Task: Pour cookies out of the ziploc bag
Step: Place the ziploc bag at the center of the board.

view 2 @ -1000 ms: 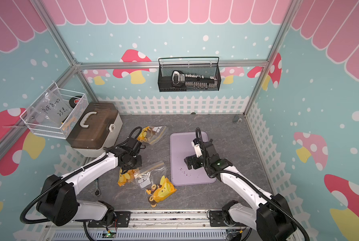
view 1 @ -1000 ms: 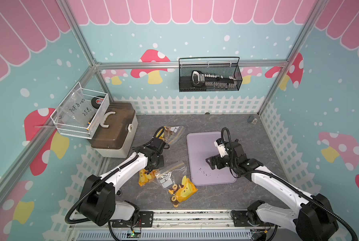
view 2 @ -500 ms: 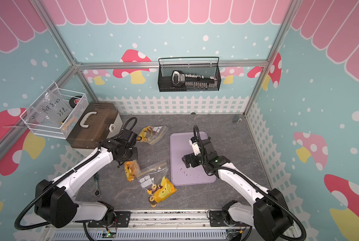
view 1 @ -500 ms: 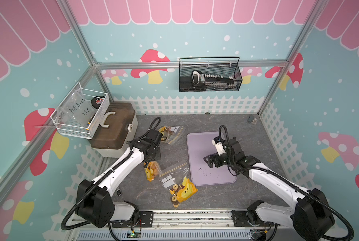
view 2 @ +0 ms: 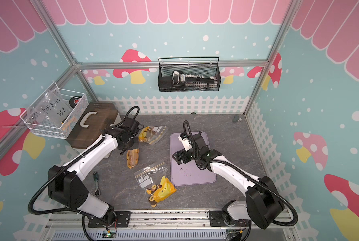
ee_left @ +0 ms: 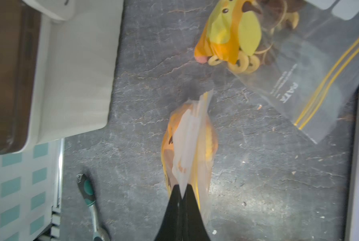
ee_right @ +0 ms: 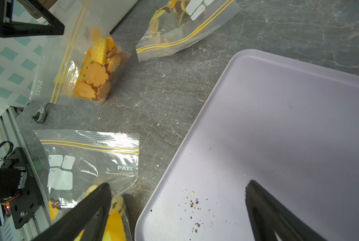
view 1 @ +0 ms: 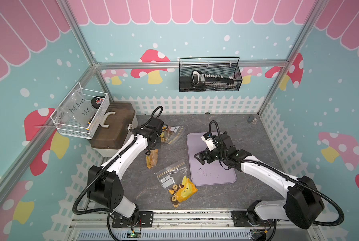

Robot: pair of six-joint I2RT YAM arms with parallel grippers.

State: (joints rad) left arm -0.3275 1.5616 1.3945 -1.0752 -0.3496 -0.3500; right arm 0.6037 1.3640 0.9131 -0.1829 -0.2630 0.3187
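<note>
Black and pressed tight together, the jaws of the left gripper [ee_left: 181, 188] pinched an edge of the clear ziploc bag [ee_left: 189, 146], which hung below them over the grey tabletop [view 1: 226, 125]. Whether its bottom touched the surface could not be told. The cookies [ee_right: 96, 75], orange, round and flower-edged, sat bunched in the bag's lower part. The bag was left of the lilac tray [view 1: 216, 177] and apart from it. The right gripper [ee_right: 177, 184] hovered over the tray's near-left part with its jaws spread wide and nothing between them; dark crumbs [ee_right: 194, 203] dotted the tray beneath. A second bag [view 1: 174, 179] lay just beside the tray's front-left corner, a third bag [view 1: 173, 133] further back, and a ratchet [view 2: 96, 183] lay at the table's left.
</note>
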